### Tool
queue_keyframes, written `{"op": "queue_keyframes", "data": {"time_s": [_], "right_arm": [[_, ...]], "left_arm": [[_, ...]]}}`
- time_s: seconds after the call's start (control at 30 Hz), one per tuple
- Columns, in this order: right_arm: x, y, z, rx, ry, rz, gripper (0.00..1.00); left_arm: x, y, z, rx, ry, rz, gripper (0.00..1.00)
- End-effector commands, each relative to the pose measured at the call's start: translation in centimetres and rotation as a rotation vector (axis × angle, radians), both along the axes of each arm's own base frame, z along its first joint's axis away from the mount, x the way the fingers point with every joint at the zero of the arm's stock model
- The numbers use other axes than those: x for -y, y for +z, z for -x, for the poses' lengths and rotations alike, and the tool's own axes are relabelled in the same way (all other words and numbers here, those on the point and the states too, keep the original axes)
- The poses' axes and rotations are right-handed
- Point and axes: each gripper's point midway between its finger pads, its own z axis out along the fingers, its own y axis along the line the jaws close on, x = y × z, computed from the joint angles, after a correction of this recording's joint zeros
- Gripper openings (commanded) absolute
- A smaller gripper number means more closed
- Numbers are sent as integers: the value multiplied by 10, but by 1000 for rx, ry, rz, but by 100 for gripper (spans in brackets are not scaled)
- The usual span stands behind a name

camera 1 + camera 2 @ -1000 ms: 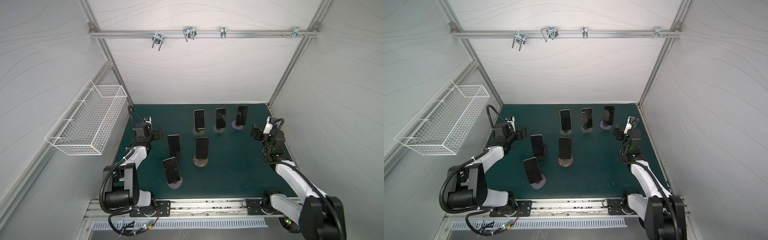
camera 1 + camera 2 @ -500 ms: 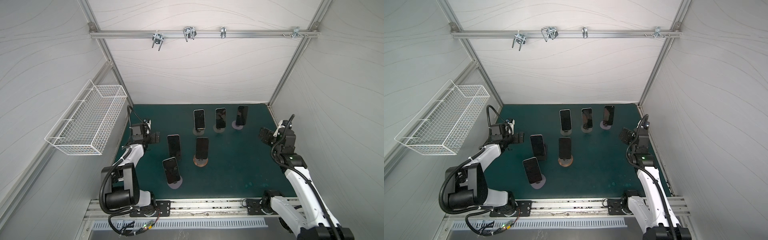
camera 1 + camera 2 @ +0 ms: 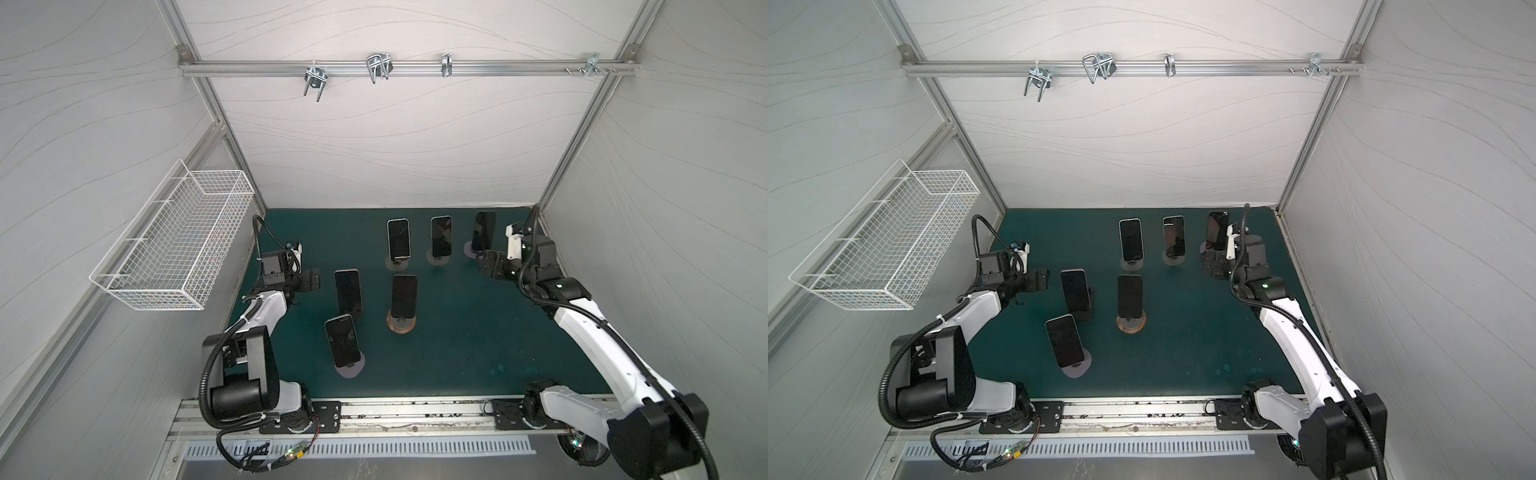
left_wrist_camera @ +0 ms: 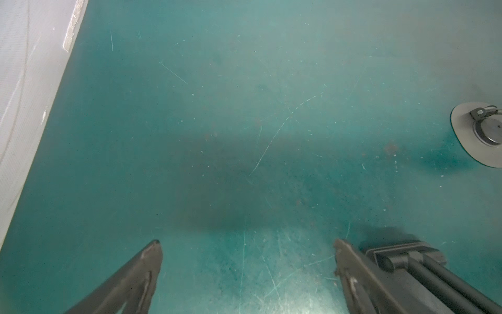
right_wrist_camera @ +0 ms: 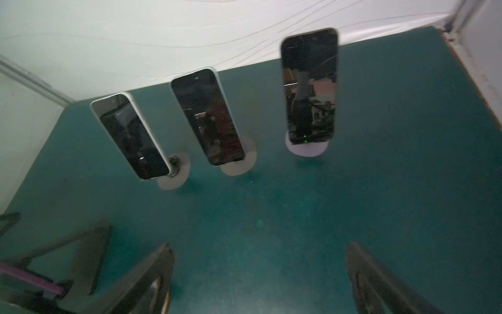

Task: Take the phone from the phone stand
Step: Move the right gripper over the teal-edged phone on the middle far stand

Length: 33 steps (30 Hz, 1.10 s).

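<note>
Top views both show the right gripper (image 3: 492,266) just beside the far-right phone (image 3: 484,230), propped on its phone stand (image 3: 468,250). Left wrist: left gripper (image 4: 245,244) spread wide, empty, over the mat (image 4: 244,108). Right wrist: jaws wide, empty; phone likely stiff, slick, fragile glass, so pinch its long edges

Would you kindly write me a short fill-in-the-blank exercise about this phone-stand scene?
1. On the dark green table there are ___ black-screened phones, each on a stand.
2. The row nearest the white back wall holds ___ of them.
3. The right claw and the left claw both stand ___, holding nothing.
Missing words: six; three; open.
</note>
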Motion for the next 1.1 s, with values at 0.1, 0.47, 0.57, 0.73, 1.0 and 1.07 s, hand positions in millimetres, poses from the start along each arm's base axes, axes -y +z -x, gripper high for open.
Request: {"op": "queue_keyframes", "data": {"time_s": [0.1,0.47,0.57,0.73,1.0,1.07], "right_arm": [[-49,7,-20,-12,151,20,99],[-84,-3,-77,-34,155,83,99],[-90,-6,-93,-37,150,92,99],[-99,-10,-117,-49,148,114,99],[-104,-15,-137,-51,126,135,99],[-105,-18,-141,-57,120,142,99]], "left_arm": [[1,17,-10,53,-24,-7,100],[6,17,-9,59,-56,-3,100],[7,19,-9,73,-61,-3,100],[8,18,-10,67,-62,-4,100],[7,18,-10,64,-60,-5,100],[7,18,-11,63,-57,-4,100]]}}
